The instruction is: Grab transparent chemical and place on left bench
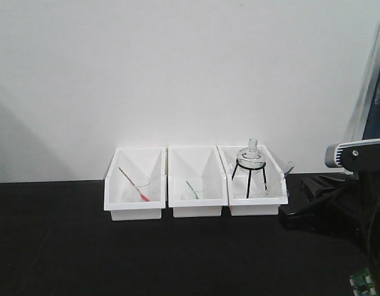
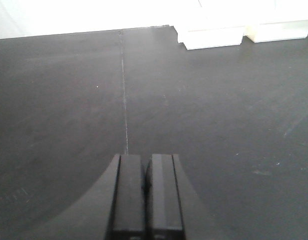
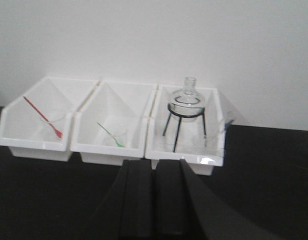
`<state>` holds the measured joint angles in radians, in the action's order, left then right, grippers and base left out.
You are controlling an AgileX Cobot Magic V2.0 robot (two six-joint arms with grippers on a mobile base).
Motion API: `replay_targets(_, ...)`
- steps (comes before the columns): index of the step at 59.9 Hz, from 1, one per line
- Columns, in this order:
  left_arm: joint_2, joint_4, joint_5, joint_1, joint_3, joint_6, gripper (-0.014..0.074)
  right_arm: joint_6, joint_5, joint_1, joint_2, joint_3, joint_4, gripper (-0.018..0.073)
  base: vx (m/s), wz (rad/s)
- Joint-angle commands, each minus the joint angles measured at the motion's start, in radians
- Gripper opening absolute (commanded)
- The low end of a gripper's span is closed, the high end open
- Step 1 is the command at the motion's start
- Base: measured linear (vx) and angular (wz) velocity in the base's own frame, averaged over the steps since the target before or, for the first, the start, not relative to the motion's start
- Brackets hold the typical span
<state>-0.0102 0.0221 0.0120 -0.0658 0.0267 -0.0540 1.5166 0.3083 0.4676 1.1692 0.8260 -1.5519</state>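
Exterior front-facing view shows three white plastic bins in a row against the white wall, at the back of a black tabletop [image 1: 177,259]. In the left bin [image 1: 135,192] a red-filled pipette [image 1: 133,184] leans in a small clear beaker; the middle bin [image 1: 197,191] holds a green-filled pipette [image 1: 192,189]. The right bin [image 1: 252,189] carries a round glass flask [image 1: 250,155] on a black wire tripod stand [image 1: 249,177], and a clear conical flask [image 1: 284,173] leans at the bin's right edge, faint against the white.

Left wrist view, lower centre: the left gripper [image 2: 145,195] has its dark fingers pressed nearly together over bare tabletop, nothing between them.

Right wrist view, bottom centre: the right gripper [image 3: 154,200] is likewise narrowed to a slit and empty, just in front of the right bin, with the clear conical flask at middle right.
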Motion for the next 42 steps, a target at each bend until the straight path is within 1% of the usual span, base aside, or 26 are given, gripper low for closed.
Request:
replay_targets(1,-0.019,0.001,-0.078,-0.002,0.016,0.008,-0.0003,0.14,0.037,-0.01,-0.024,0.032,-0.116,-0.0008,0.0,0.0)
replay_targets(7,-0.019,0.001,-0.078,-0.002,0.016,0.008,-0.0003,0.149,0.077,-0.01,-0.024,0.032,-0.223,-0.0008,0.0,0.0)
replay_targets(8,-0.019,0.001,-0.078,-0.002,0.016,0.008,-0.0003,0.149,0.081,-0.01,-0.024,0.032,-0.228,-0.0008,0.0,0.0)
replay_targets(31,-0.019,0.001,-0.078,-0.002,0.016,0.008,-0.0003,0.147,0.082,-0.01,-0.024,0.032,-0.225,-0.0008,0.0,0.0)
replay_targets(39,-0.019,0.001,-0.078,-0.002,0.016,0.008,-0.0003,0.123,0.025,-0.01,-0.024,0.034,-0.224,-0.0008,0.0,0.0)
replay_targets(42,-0.019,0.001,-0.078,-0.002,0.016,0.008,-0.0003,0.123,-0.005,-0.01,-0.024,0.034,-0.196,-0.0008,0.0,0.0)
